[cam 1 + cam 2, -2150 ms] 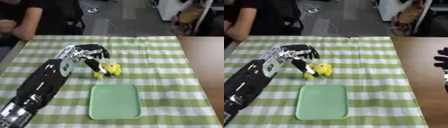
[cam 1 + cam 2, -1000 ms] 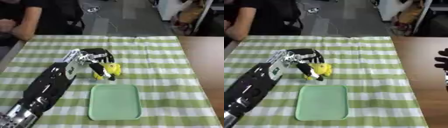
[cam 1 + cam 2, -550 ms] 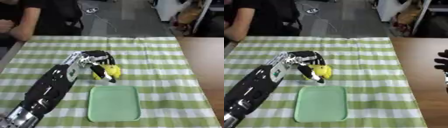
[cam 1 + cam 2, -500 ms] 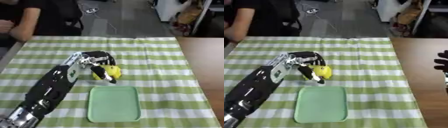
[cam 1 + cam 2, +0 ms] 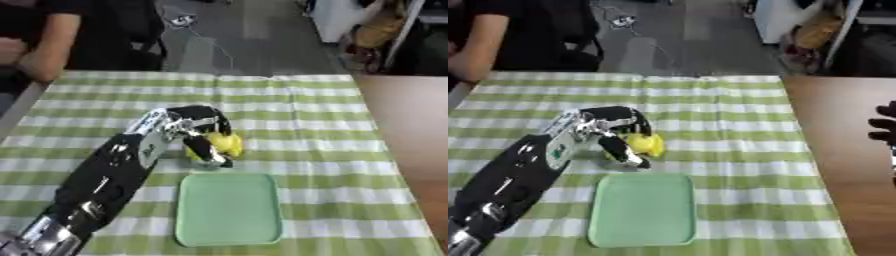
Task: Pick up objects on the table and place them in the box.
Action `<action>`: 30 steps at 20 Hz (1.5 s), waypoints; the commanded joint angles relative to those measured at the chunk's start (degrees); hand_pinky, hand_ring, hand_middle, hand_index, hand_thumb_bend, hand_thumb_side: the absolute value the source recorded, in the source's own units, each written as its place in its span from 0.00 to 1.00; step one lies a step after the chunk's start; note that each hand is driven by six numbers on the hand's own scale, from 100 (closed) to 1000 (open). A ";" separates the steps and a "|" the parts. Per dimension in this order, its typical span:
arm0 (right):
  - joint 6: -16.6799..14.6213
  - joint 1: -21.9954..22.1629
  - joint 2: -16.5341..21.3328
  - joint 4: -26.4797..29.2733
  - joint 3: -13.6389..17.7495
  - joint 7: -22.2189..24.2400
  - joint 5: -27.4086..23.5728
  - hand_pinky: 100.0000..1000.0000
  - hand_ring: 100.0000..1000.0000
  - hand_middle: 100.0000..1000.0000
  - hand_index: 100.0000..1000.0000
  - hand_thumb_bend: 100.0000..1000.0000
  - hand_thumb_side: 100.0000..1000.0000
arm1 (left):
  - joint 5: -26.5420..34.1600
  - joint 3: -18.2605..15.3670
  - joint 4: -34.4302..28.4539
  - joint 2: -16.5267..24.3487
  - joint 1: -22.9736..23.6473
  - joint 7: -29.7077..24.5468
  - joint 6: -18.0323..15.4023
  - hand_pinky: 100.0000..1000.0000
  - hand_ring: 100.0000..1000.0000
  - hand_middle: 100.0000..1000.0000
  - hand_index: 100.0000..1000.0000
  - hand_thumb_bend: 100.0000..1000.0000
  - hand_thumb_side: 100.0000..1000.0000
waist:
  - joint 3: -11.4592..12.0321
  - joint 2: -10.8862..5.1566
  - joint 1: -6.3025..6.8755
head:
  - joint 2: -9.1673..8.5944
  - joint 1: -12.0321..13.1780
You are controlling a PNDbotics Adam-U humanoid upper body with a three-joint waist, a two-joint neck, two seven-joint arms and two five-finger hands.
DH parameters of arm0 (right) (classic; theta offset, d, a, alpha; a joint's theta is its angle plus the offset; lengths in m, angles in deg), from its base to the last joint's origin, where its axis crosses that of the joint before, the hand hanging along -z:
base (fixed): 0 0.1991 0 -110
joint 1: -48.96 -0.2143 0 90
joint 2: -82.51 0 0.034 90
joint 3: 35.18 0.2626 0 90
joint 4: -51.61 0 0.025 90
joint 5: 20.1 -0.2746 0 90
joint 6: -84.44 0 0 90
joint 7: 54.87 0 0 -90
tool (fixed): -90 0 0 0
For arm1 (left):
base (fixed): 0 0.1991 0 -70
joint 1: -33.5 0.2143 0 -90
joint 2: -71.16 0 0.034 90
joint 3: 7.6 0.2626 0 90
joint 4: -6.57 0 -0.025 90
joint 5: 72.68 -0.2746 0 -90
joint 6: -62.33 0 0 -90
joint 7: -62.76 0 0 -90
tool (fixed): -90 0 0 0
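Change since earlier: left hand [image 5: 199, 131] is now sitting closer to the tray than two seconds ago, with the yellow object [image 5: 221, 144] still where it was.
Left hand: fingers and thumb are curling round the yellow object, not yet holding it, just past the tray's far edge.
Yellow object: small, rounded, showing between the dark fingers; whether it is touching the cloth cannot be told.
Green tray [image 5: 229, 209]: lying flat on the striped tablecloth [image 5: 332, 130], at 6 o'clock from the yellow object.
Right hand [image 5: 885, 125]: showing only at the 3 o'clock edge of the right eye view, over the brown table [image 5: 833, 115]; its finger state cannot be told.
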 commanded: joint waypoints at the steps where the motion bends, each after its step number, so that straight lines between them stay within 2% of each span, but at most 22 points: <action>1: -0.05 -1.12 0.62 0.82 0.25 0.13 -0.17 0.66 0.72 0.76 0.89 0.00 0.76 | -1.00 -0.33 0.58 0.61 -0.06 0.02 0.12 0.41 0.44 0.60 0.76 0.46 0.38 | -0.10 -0.46 -0.06 | -0.77 0.46; 4: -0.05 -1.10 0.62 0.81 0.29 0.11 -0.17 0.66 0.72 0.76 0.89 0.00 0.76 | -1.76 -0.46 1.21 0.74 0.12 -0.11 0.17 0.30 0.35 0.57 0.75 0.41 0.36 | -0.08 -0.46 -0.07 | -0.77 0.47; 6: -0.06 -1.08 0.62 0.80 0.30 0.12 -0.17 0.66 0.72 0.76 0.89 0.00 0.76 | -2.14 -0.62 1.55 0.76 0.23 -0.02 0.26 0.22 0.30 0.55 0.73 0.33 0.34 | -0.04 -0.44 -0.08 | -0.74 0.44; 7: -0.05 -1.07 0.61 0.79 0.30 0.12 -0.16 0.66 0.72 0.76 0.89 0.00 0.76 | -2.27 -0.67 1.68 0.76 0.28 0.07 0.33 0.17 0.27 0.53 0.72 0.26 0.33 | -0.02 -0.43 -0.08 | -0.72 0.43; 8: -0.05 -1.05 0.60 0.77 0.31 0.12 -0.15 0.66 0.72 0.76 0.89 0.00 0.76 | -2.33 -0.71 1.81 0.76 0.33 0.15 0.42 0.15 0.26 0.53 0.72 0.22 0.33 | 0.00 -0.42 -0.08 | -0.73 0.43; 9: -0.05 -1.03 0.60 0.77 0.33 0.12 -0.13 0.66 0.72 0.76 0.89 0.00 0.76 | -2.35 -0.73 1.91 0.76 0.37 0.24 0.52 0.12 0.24 0.52 0.71 0.04 0.34 | 0.01 -0.42 -0.09 | -0.73 0.41; 10: -0.05 -1.02 0.59 0.76 0.34 0.11 -0.13 0.66 0.72 0.76 0.89 0.00 0.76 | -2.32 -0.80 1.98 0.76 0.39 0.48 0.69 0.10 0.23 0.51 0.70 0.00 0.35 | 0.03 -0.41 -0.09 | -0.74 0.39; 11: -0.05 -1.01 0.59 0.76 0.35 0.10 -0.12 0.66 0.72 0.76 0.89 0.00 0.76 | -2.28 -0.78 2.02 0.75 0.40 0.67 0.79 0.05 0.22 0.50 0.68 0.00 0.42 | 0.03 -0.40 -0.10 | -0.74 0.38; 12: -0.04 -0.99 0.59 0.74 0.37 0.09 -0.11 0.66 0.72 0.76 0.89 0.00 0.76 | -2.10 -0.97 2.01 0.78 0.35 1.34 1.14 0.00 0.19 0.48 0.66 0.00 0.43 | 0.07 -0.40 -0.11 | -0.73 0.37; 15: -0.04 -0.97 0.59 0.71 0.41 0.07 -0.09 0.66 0.72 0.76 0.89 0.00 0.76 | -1.30 -0.94 2.03 0.84 0.27 3.01 1.89 0.00 0.12 0.45 0.64 0.00 0.41 | 0.12 -0.39 -0.13 | -0.75 0.38; 17: -0.04 -0.93 0.58 0.68 0.43 0.06 -0.09 0.66 0.72 0.76 0.89 0.00 0.76 | -0.78 -0.93 1.88 0.93 0.16 3.70 2.21 0.00 0.02 0.42 0.61 0.00 0.40 | 0.17 -0.41 -0.15 | -0.73 0.36; 30: -0.07 -0.89 0.57 0.64 0.52 0.03 -0.11 0.66 0.72 0.76 0.89 0.00 0.76 | 0.87 -0.65 0.97 1.13 0.04 4.45 2.62 0.00 0.03 0.44 0.63 0.00 0.42 | 0.33 -0.49 -0.19 | -0.88 0.28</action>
